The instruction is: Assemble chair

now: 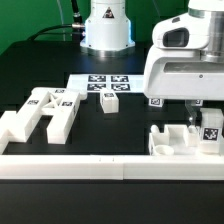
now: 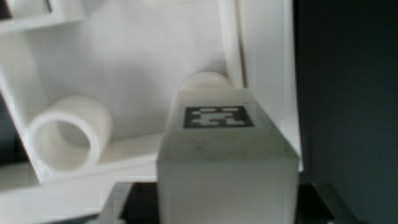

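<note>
1. The gripper point(image 1: 198, 110) hangs from a smooth, blocky white wrist housing at the exterior view's right, low over the boxy white plastic seat point(image 1: 170, 143).
2. The seat lies just behind the long plain white border wall point(image 1: 90, 166). It is chunky and matte, with upstanding ribs and open pockets.
3. A squared white plastic post point(image 2: 222, 160) with a black-and-white tag near its top rises straight under the wrist camera. Its flat face looks greyish in shadow.
4. Left of the post in the wrist view, a rounded white socket point(image 2: 68, 135) with a circular opening sits in a walled recess.
5. The fingers are clamped on the post.
6. The H-shaped white plastic frames point(image 1: 45, 112) lie flat on the dark table point(image 1: 130, 125) at the exterior view's left, thick-barred and tagged.
7. A small white tagged peg point(image 1: 108, 102) rests just beside the thin flat marker board point(image 1: 88, 80), well apart from the seat.
</note>
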Robot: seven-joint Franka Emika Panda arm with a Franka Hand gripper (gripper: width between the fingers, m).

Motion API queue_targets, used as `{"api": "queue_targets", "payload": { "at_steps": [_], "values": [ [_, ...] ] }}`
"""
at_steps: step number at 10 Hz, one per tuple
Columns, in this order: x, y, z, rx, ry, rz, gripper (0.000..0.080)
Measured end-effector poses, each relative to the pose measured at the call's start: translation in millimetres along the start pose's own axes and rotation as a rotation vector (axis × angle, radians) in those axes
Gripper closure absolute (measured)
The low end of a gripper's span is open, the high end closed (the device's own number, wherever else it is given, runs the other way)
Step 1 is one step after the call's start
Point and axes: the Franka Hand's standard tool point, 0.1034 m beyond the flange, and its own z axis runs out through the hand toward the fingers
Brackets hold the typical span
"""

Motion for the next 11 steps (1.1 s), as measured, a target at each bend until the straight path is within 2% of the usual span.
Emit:
{"api": "queue_targets", "payload": {
  "at_steps": [4,11],
  "values": [
    [0.6,0.8,1.0,0.0,0.003,0.344,0.0509],
    [0.8,4.7,1.4,-0.001,-0.006,0.787,0.0509]
  ]
}}
